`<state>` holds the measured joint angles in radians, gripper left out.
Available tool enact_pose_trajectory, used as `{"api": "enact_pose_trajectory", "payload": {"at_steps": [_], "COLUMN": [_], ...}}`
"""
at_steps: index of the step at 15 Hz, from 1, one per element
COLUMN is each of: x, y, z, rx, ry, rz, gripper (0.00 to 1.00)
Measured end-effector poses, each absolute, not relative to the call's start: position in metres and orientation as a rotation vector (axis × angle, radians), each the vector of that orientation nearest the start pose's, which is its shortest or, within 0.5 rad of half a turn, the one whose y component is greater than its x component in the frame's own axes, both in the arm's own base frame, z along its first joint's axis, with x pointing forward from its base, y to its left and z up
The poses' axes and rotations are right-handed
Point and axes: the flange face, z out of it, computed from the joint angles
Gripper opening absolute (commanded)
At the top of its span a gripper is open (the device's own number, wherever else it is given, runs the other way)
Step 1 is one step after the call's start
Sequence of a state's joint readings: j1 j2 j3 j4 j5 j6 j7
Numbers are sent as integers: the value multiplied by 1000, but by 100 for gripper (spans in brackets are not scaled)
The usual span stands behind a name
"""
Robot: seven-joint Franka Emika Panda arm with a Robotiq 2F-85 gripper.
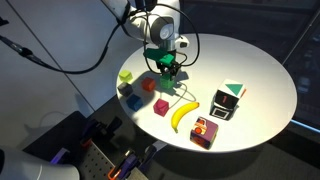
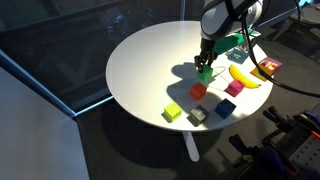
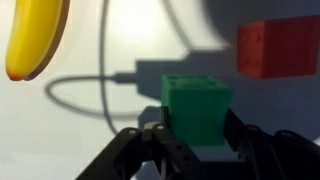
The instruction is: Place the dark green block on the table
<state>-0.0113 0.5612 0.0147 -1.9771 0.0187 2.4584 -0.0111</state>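
The dark green block [image 3: 196, 105] sits between my gripper's [image 3: 196, 150] two black fingers in the wrist view, and the jaws are shut on its sides. In both exterior views the gripper [image 1: 166, 68] [image 2: 205, 66] holds the block [image 2: 204, 74] low over the white round table [image 1: 250, 60] [image 2: 145, 65], near its middle. I cannot tell whether the block touches the top. A red cube [image 3: 278, 47] [image 2: 198, 91] lies close beside it.
A banana [image 1: 182, 115] [image 3: 35, 38] lies nearby. A lime cube [image 1: 127, 76], a blue cube [image 1: 133, 100] and a dark grey cube [image 1: 160, 107] lie towards one rim. A black box with a white-and-teal top [image 1: 228, 100] and a purple-and-red box [image 1: 205, 132] stand further off. The shadow of a thin cable [image 3: 80, 95] crosses the table.
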Motion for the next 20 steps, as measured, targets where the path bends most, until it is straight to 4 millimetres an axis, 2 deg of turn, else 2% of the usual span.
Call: {"api": "enact_pose_trajectory", "payload": {"at_steps": [5,13,14,15,18,20], "x": [615,620,620,620,620,621], "y": [12,14,14,14,13,13], "z": [174,164,162,161,157,157], "rx": [-3110,-3108,-3107,-3107,-3107,-3107], "ry": [-17,-20,-19,-19,-18,-18], "rz": [99,106,109,112,117,116], "gripper": [28,28,58,79,99,100]}}
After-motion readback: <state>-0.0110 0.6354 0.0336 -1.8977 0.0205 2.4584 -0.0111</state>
